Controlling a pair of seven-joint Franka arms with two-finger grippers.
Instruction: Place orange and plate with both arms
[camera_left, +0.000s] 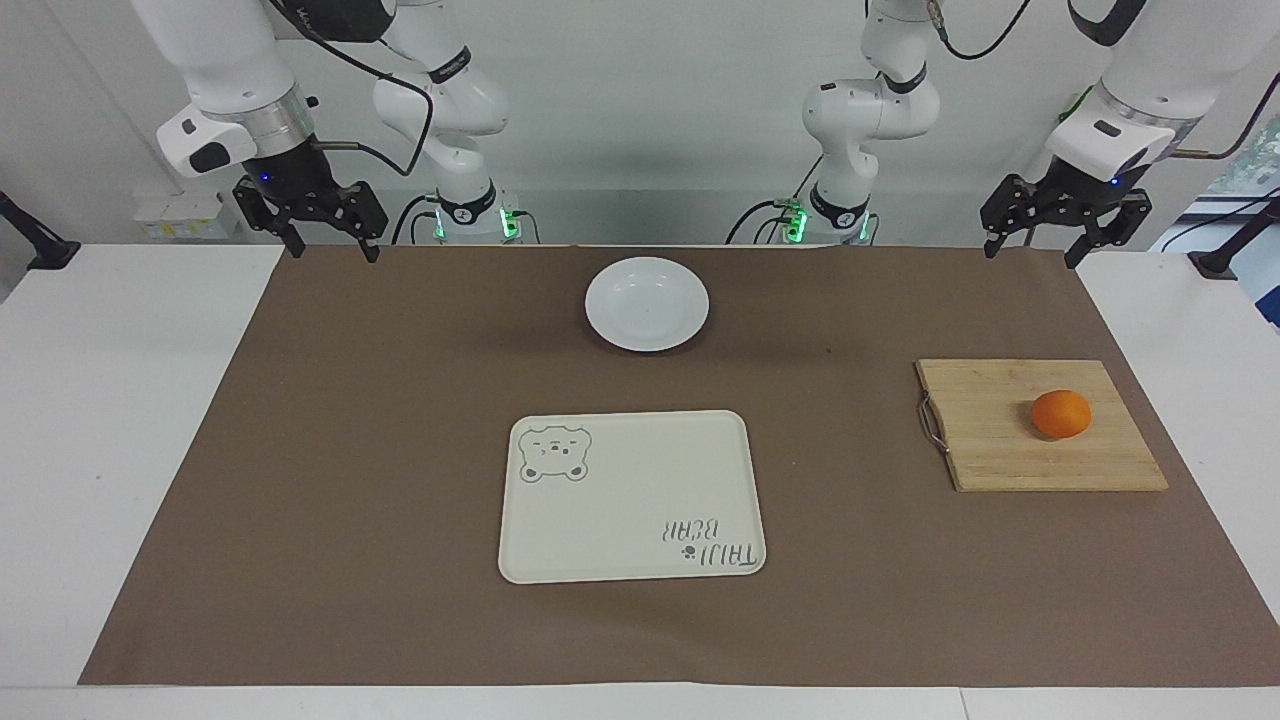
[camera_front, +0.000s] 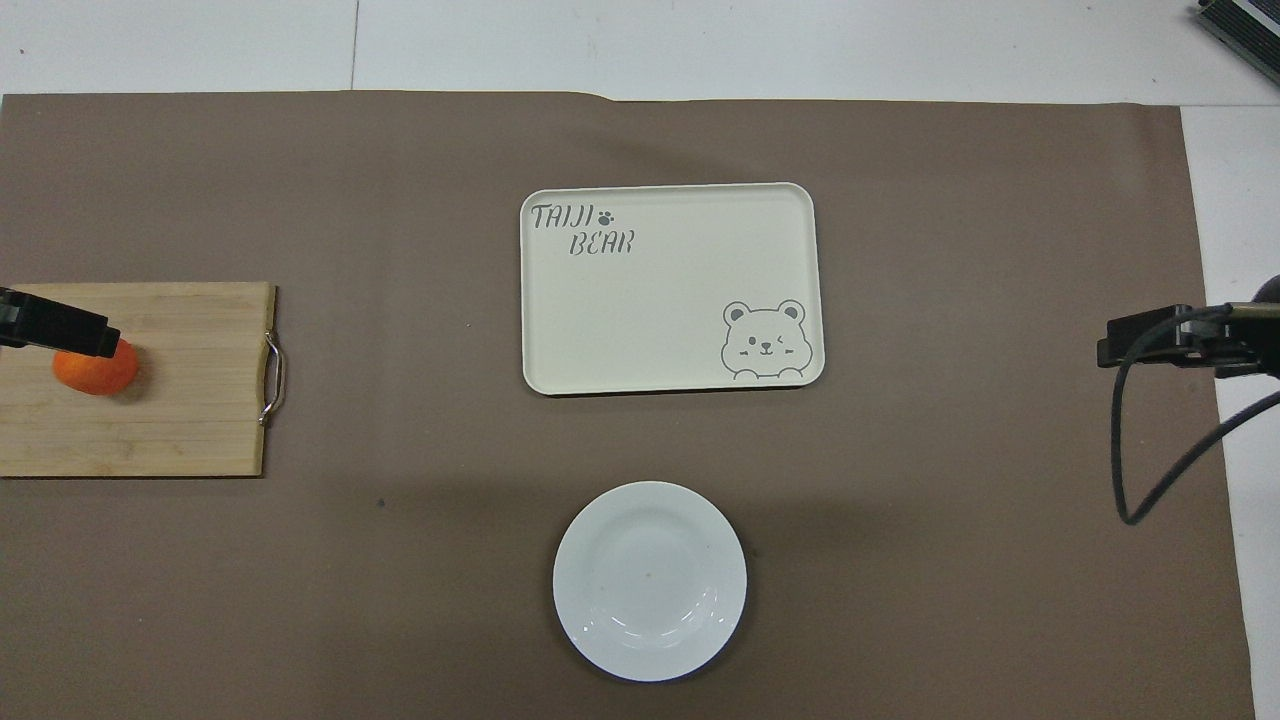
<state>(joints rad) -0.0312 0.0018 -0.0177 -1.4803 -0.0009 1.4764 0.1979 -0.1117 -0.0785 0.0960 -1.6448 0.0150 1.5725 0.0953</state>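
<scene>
While both arms wait high, fingers spread and empty, the left gripper (camera_left: 1035, 248) should drop straight onto the orange (camera_left: 1061, 413) on the board (camera_left: 990, 440), at three o'clock of the tray (camera_left: 631, 497); the right gripper (camera_left: 330, 247) takes the plate (camera_left: 647, 303) at twelve.

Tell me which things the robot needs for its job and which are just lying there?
Needed for the job:
orange, on the wooden board
plate, nearest the robots
left gripper and right gripper, both raised, jaws open, waiting

Just lying there:
wooden board
bear tray
brown mat
</scene>
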